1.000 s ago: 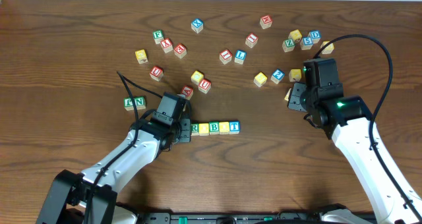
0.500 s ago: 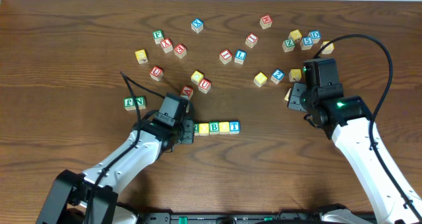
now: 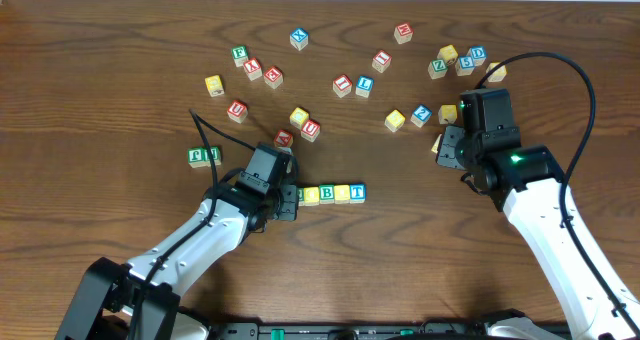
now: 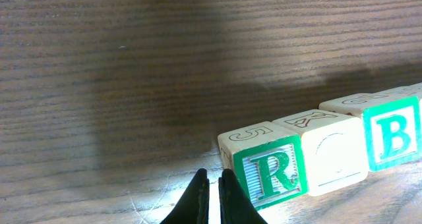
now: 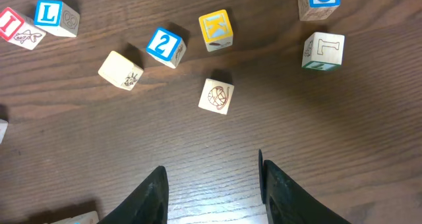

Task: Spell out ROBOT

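Five cubes stand in a row (image 3: pixel 333 193) at the front middle of the table. In the left wrist view I read the green R (image 4: pixel 270 171), a washed-out yellow cube (image 4: pixel 336 151) and the green B (image 4: pixel 392 132). Overhead, the row continues with a second yellow cube (image 3: pixel 341 193) and the blue T (image 3: pixel 357 192). My left gripper (image 4: pixel 212 176) is shut and empty, its tips low at the table right beside the R cube's left side, at the row's left end (image 3: pixel 288 196). My right gripper (image 5: pixel 212 174) hovers open over bare wood, far right (image 3: pixel 445 152).
The green N cube (image 3: pixel 204 156) lies left of my left arm. Red-lettered cubes (image 3: pixel 311 130) and a yellow one (image 3: pixel 299 116) sit just behind the row. Several loose cubes are scattered across the back, including a ball-picture cube (image 5: pixel 216 95) and a blue 2 (image 5: pixel 165 45) ahead of my right gripper.
My left gripper has crept to the right against the row's left end, and the row has slid slightly right. The right arm has not moved.
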